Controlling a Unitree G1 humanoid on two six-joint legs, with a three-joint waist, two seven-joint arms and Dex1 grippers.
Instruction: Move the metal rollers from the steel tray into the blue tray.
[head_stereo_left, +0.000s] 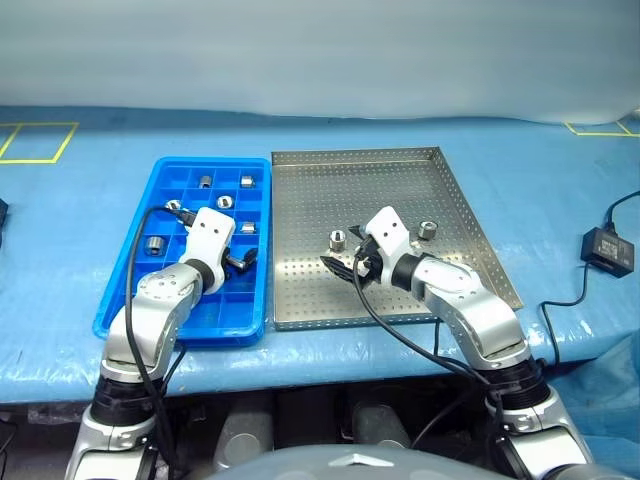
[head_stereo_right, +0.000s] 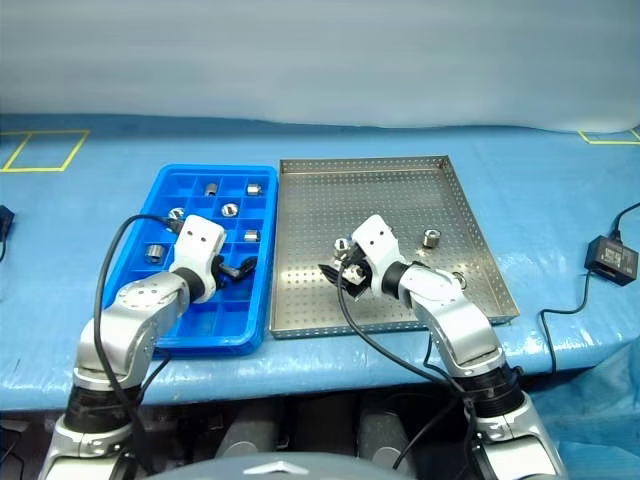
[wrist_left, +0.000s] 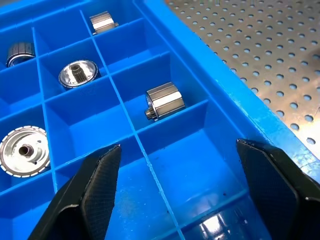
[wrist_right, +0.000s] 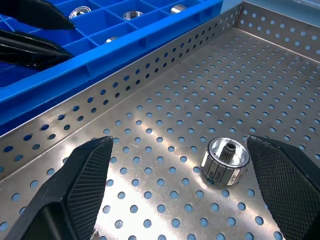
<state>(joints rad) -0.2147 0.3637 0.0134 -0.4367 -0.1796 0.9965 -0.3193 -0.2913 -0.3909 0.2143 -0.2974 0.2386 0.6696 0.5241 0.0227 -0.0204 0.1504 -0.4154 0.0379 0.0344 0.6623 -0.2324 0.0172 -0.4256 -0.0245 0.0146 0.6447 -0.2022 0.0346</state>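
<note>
Nearest the robot, the left tool (wrist_left: 175, 185) hangs released and empty over the blue tray (head_stereo_left: 118, 290), while the right tool (wrist_right: 200, 185) hangs released over the steel tray (head_stereo_left: 455, 200) with one metal roller (wrist_right: 225, 161) between its fingers, ungripped. Farther off, another roller (head_stereo_left: 428, 229) lies on the steel tray and several rollers (head_stereo_left: 225, 202) sit in blue compartments on the desk (head_stereo_left: 540, 180).

No words, numbers or labels are showing anywhere that can be read. Nothing is printed on the blue tray (head_stereo_left: 120, 300), the steel tray (head_stereo_left: 470, 215) or the metal rollers (wrist_left: 164, 100). The small black box (head_stereo_left: 608, 249) on the surface is not showing any letters that can be made out.
</note>
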